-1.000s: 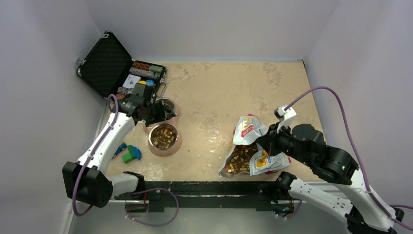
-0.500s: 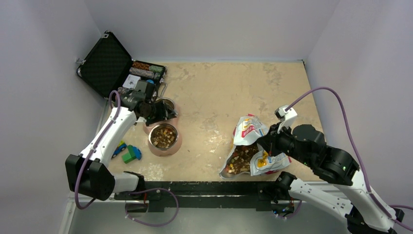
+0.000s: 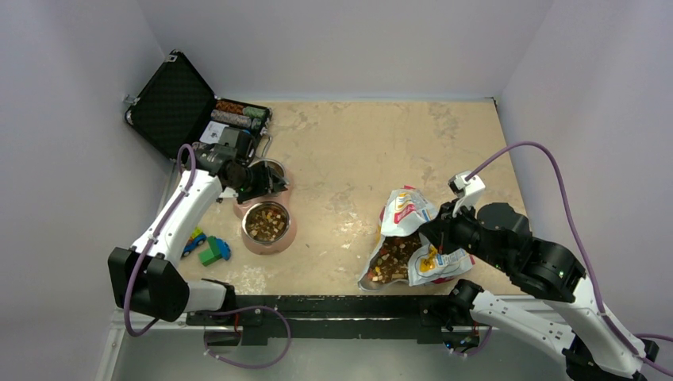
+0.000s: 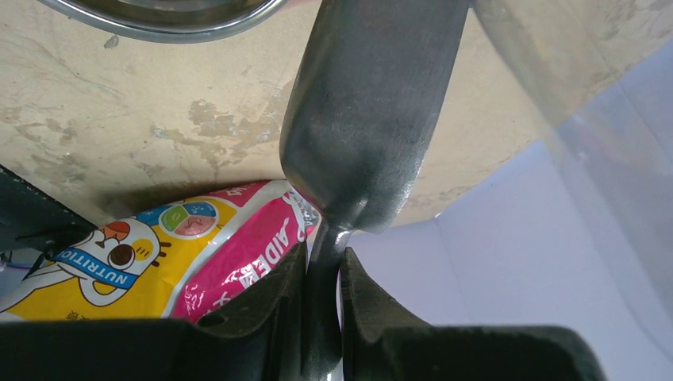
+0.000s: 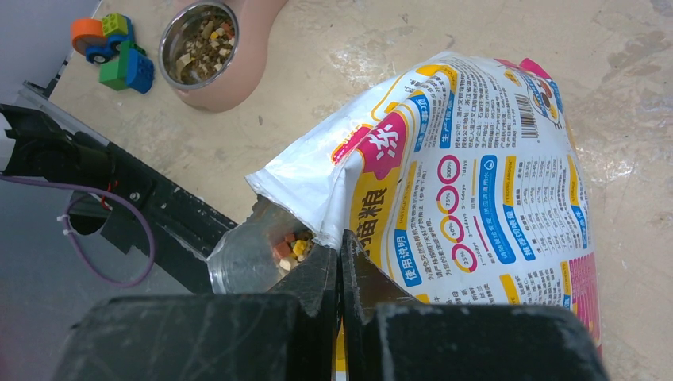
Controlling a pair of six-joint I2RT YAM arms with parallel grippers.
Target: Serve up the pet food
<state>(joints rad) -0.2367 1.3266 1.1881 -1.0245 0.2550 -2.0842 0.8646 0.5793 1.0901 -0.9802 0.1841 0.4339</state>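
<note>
left arm holds still over the bowls, left gripper (image 4: 321,276) clamped on a metal scoop (image 4: 367,119) handle. pet food (image 3: 388,259) lies in the near bowl (image 3: 290,232) and in the bag (image 5: 476,159), which runs 1-to-7 o'clock, mouth toward 7, its edge pinched by the closed right gripper (image 5: 340,263).

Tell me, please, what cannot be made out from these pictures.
- The far bowl's contents: the left gripper covers it in the top view; the left wrist view's top edge cuts it off.
- The scoop's load: that edge also crops its wide end.
- How much kibble is in the bag: its wall hides most, right wrist view.
</note>
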